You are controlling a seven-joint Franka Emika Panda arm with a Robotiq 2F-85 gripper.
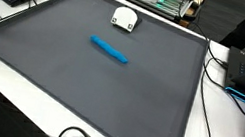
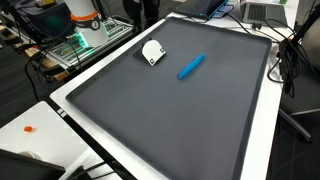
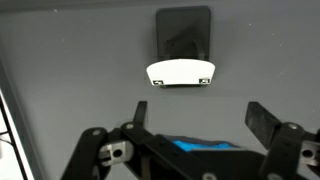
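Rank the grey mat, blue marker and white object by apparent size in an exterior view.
1. grey mat, by far the largest.
2-3. blue marker and white object: too close to rank; the marker is longer, the object wider.

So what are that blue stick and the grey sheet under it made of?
Blue stick: likely plastic, judging by its even bright colour and smooth look. Grey sheet: probably a rubber or fabric mat, matte, with no glare; hard to tell.

even bright overhead light, soft shadows, low resolution, slight blur.
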